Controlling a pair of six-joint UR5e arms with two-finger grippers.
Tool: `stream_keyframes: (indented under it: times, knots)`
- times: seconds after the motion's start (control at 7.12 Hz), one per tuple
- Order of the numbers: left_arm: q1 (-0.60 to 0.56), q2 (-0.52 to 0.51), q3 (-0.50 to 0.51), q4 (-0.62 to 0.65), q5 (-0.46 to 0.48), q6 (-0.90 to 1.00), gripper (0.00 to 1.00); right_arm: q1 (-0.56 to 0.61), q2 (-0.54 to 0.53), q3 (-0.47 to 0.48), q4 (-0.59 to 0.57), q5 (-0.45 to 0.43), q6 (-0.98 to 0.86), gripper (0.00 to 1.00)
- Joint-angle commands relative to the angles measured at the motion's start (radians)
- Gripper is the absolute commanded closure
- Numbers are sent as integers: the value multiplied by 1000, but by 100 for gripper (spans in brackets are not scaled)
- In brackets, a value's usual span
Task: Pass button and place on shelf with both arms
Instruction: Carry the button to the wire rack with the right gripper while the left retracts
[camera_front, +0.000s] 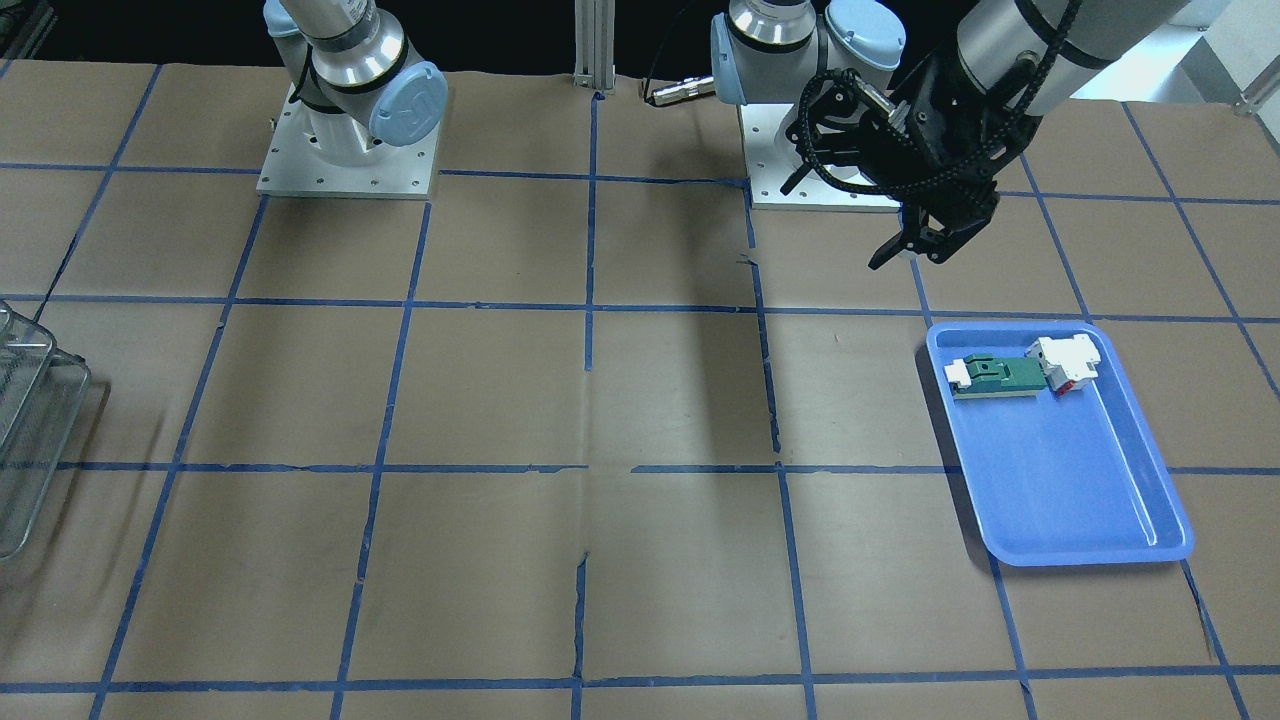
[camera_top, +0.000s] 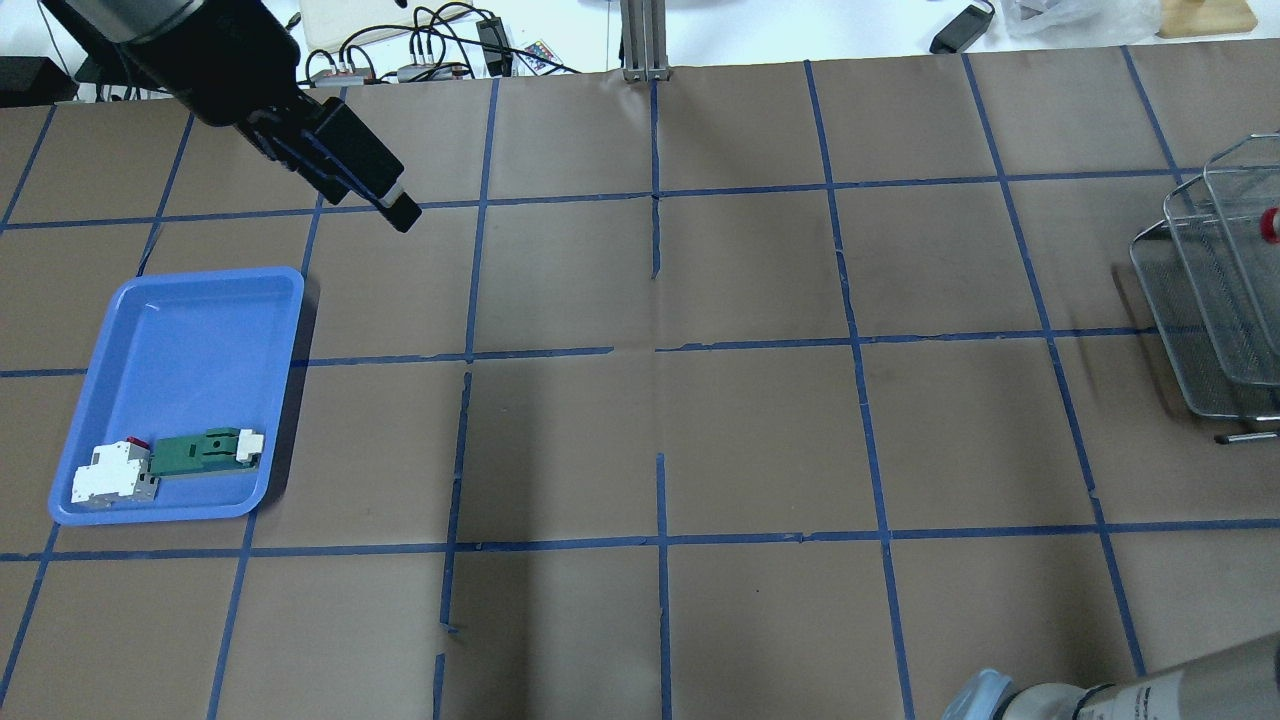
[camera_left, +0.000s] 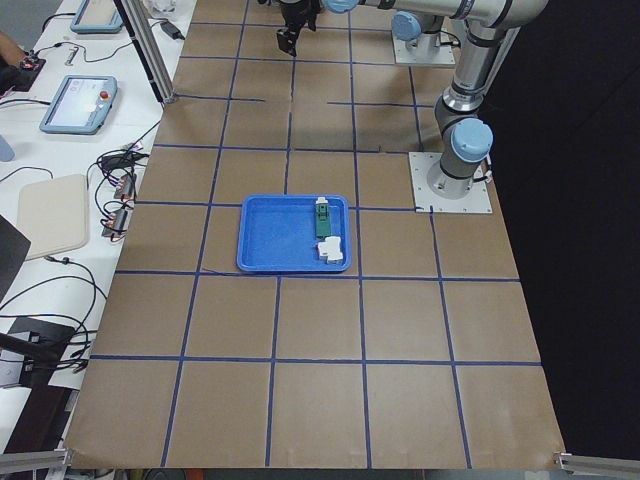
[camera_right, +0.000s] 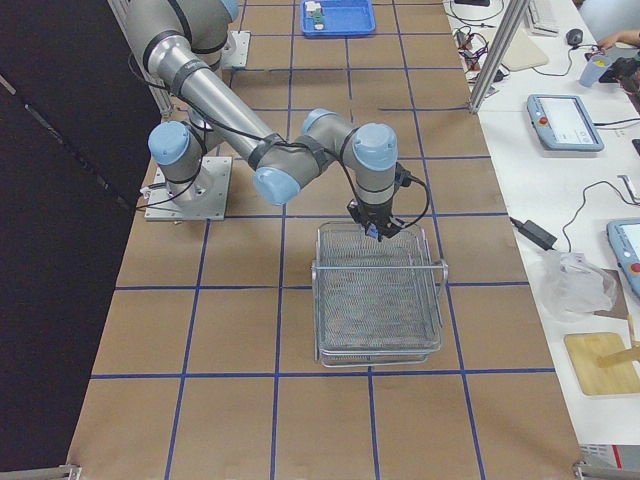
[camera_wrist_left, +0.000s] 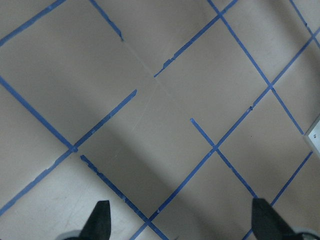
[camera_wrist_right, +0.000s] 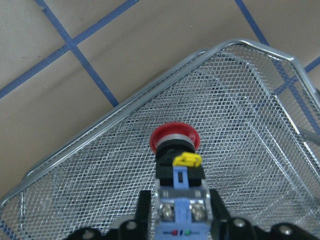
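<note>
2 steep views, overhead and front, opposed; share blue tray (camera_front: 1070, 470) (camera_top: 190, 340).

Table (camera_top: 760, 440): brown paper top with a blue tape grid, tape torn in spots. Blue tray (camera_top: 190, 350) sits flat on it, further left than the left gripper (camera_top: 403, 215), not under it. Wire shelf (camera_right: 380, 310) stands on the top directly below the right gripper (camera_right: 374, 232). Left base plate (camera_front: 790, 190) is robot-side of the left gripper. Right base plate (camera_front: 290, 180) is well apart from it.
</note>
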Motion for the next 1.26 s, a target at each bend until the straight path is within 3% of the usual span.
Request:
stream_keyframes:
  times: [0.0,0.28,0.42,0.56,0.84,1.12]
  knots:
    - [-11,27,-23,8,42,-243,0,7,-16,2,13,-19,86,0]
    - [-13,50,-53,44,92,-321,1,63,-94,6,118,-19,309,0]
    - [-17,64,-89,87,116,-399,2,134,-134,7,163,-86,447,0]
    - [-19,83,-136,159,116,-465,2,230,-154,4,196,-138,539,0]
    - [-29,101,-195,270,117,-582,2,420,-231,1,304,-145,910,0]
    - [-139,81,-193,360,227,-628,0,624,-251,-20,339,-142,1245,0]
